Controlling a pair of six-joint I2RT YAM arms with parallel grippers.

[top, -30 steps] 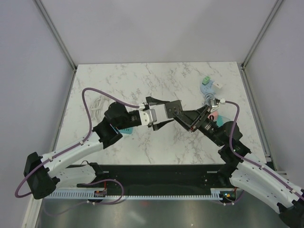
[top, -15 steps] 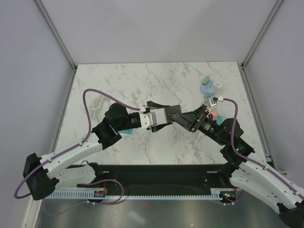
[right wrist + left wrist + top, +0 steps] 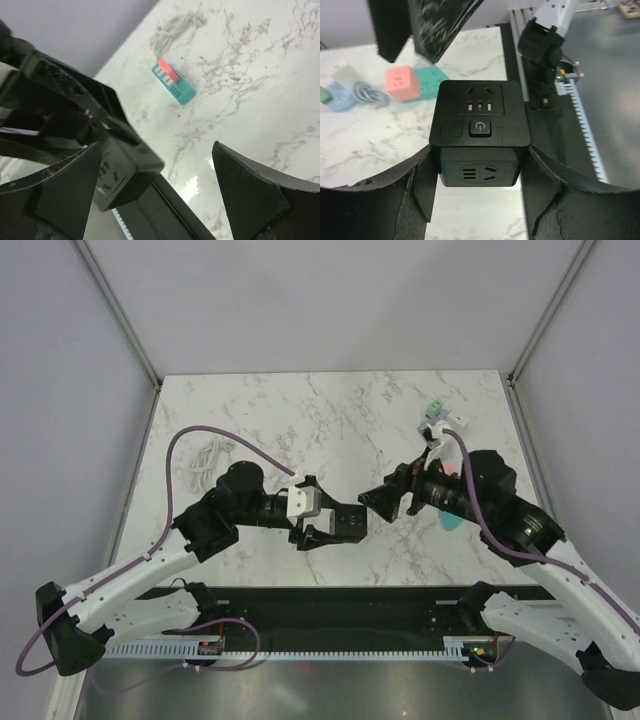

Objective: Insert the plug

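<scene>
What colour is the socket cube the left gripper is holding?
Black all over. The socket cube shows best in the left wrist view.

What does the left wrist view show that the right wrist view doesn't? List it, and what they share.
Left wrist only: the power button on the black socket cube, which is clamped in the left gripper. Right wrist only: the coiled white cable; here the right gripper is open and empty. Both: the cube and the marble table.
</scene>
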